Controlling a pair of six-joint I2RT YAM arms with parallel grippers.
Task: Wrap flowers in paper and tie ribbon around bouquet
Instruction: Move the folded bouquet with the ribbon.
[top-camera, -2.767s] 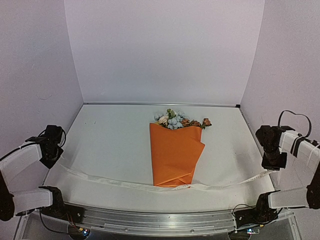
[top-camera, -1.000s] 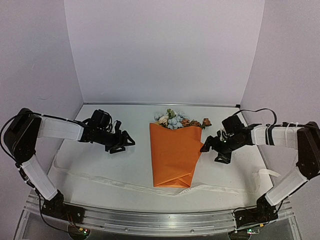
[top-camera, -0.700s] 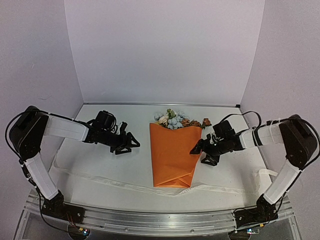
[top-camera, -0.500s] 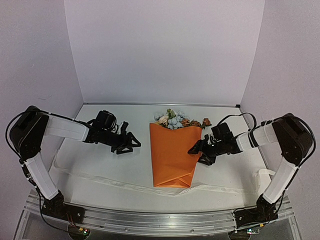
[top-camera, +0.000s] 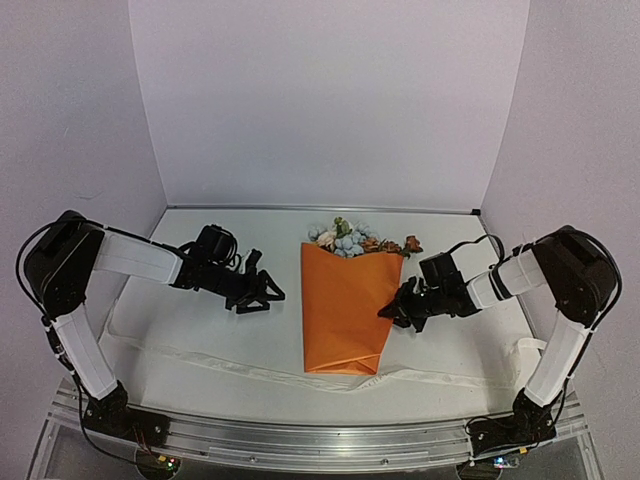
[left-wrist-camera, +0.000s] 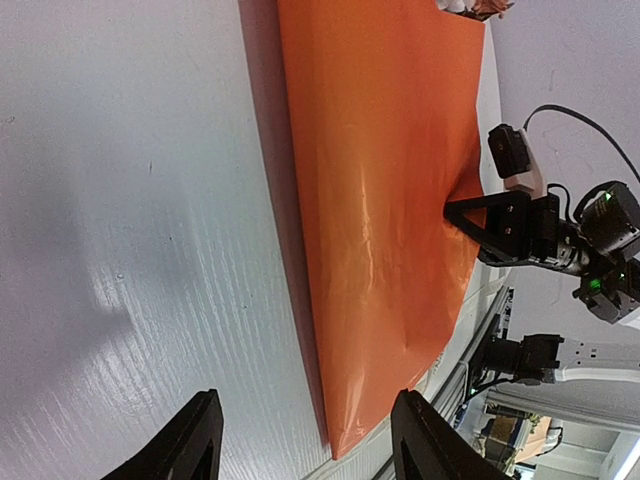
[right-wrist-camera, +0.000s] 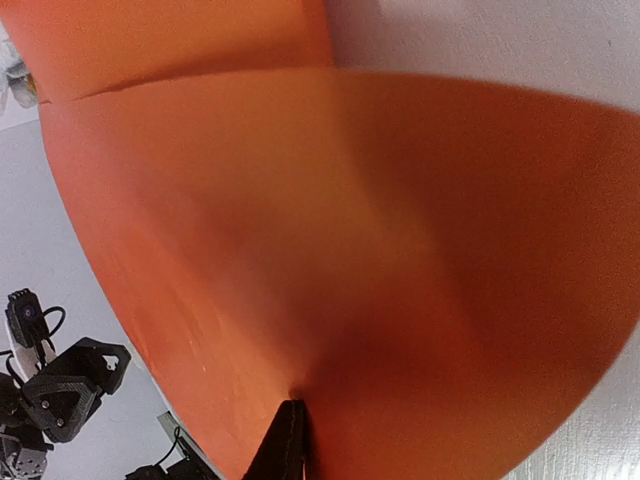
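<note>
Right pincer on the wrap, left pincer standing off.
Your right pincer (top-camera: 390, 310) is pinched together on the right edge of the orange paper (top-camera: 345, 300). Your left pincer (top-camera: 266, 294) hangs with jaws apart just left of it, not touching. The flowers (top-camera: 350, 240) poke out the far end, and the ribbon (top-camera: 200, 357) lies across the counter (top-camera: 200, 260) under the near tip.
</note>
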